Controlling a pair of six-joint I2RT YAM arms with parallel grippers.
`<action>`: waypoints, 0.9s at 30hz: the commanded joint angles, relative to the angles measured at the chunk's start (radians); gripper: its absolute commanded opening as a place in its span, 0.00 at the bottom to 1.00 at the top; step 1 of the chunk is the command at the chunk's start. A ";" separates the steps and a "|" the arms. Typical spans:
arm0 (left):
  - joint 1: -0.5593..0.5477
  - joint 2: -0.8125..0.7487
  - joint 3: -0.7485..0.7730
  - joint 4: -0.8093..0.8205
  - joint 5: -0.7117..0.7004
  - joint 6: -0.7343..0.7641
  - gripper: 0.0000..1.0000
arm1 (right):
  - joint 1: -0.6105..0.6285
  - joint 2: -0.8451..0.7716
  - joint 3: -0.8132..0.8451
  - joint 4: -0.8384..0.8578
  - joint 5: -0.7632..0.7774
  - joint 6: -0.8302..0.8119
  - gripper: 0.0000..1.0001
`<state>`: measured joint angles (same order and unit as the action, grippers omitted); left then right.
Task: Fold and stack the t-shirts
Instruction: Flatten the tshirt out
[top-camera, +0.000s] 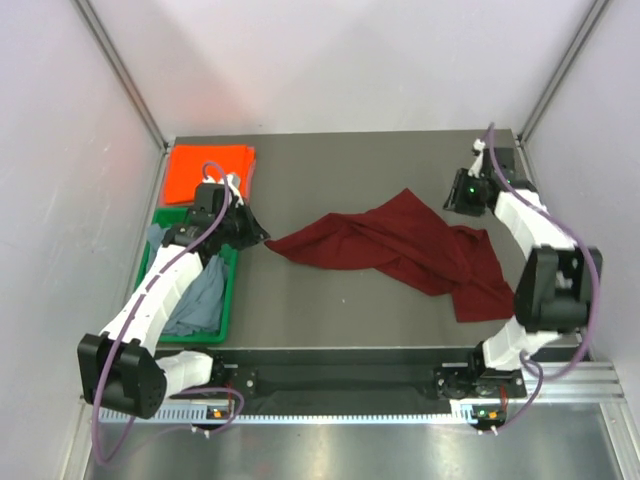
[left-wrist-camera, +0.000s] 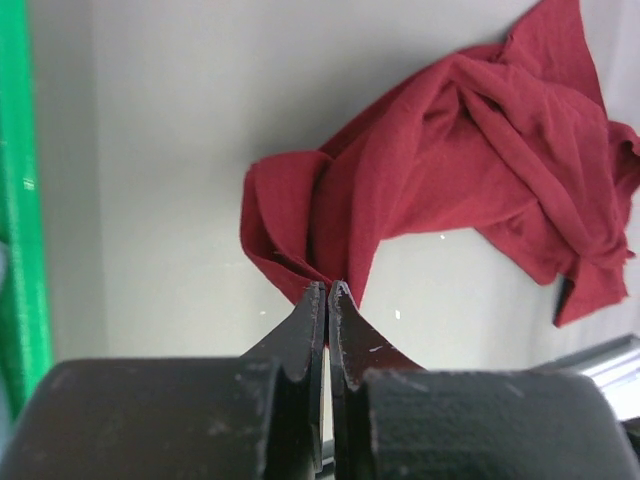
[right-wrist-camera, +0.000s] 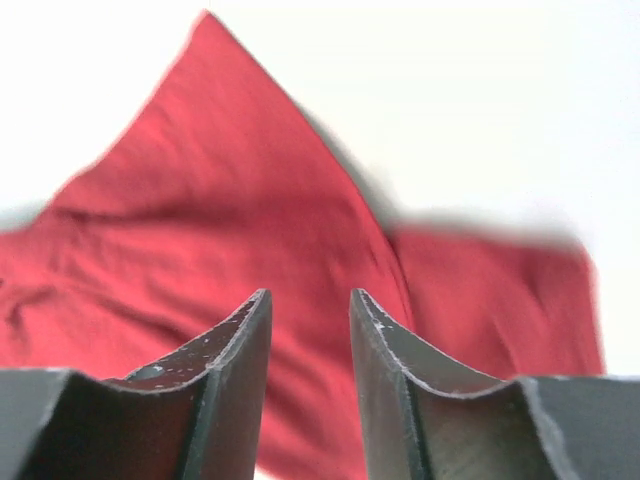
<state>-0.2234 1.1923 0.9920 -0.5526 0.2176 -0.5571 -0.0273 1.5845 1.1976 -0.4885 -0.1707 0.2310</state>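
Seems a third done: orange t-shirt (top-camera: 205, 170) folded far left. Leaves the maroon t-shirt (top-camera: 400, 245) crumpled on the desk (top-camera: 330, 310), pinched by left claw (top-camera: 260, 237), right claw (top-camera: 452, 207) narrowly parted, empty; grey-blue t-shirt (top-camera: 200, 295) unfolded in green tray (top-camera: 231, 295).

Plain dark maroon red soft cloth t-shirt (top-camera: 400, 250), unpatterned, darker in the creases. Bright orange flat cloth t-shirt (top-camera: 205, 172), one solid tone. Muted grey-blue crumpled cloth t-shirt (top-camera: 203, 298), no print. Solid green plastic tray (top-camera: 232, 290). Matte dark grey table top (top-camera: 330, 180). Black, pale-flecked left gripper (left-wrist-camera: 327, 290) and right gripper (right-wrist-camera: 310, 300). White-shelled, black-jointed left arm (top-camera: 150, 295) and right arm (top-camera: 520, 215); purple cables (top-camera: 97, 425).
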 joint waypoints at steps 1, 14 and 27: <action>-0.001 -0.036 -0.050 0.088 0.074 -0.041 0.00 | 0.051 0.173 0.135 0.117 -0.121 -0.096 0.37; -0.001 -0.019 -0.024 0.125 0.055 -0.058 0.00 | 0.141 0.459 0.449 -0.154 0.260 -0.053 0.37; -0.001 0.018 -0.010 0.143 0.072 -0.056 0.00 | 0.052 0.393 0.269 -0.127 0.174 -0.102 0.35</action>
<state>-0.2234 1.2057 0.9401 -0.4667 0.2729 -0.6079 0.0391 2.0407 1.4906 -0.6178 0.0433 0.1486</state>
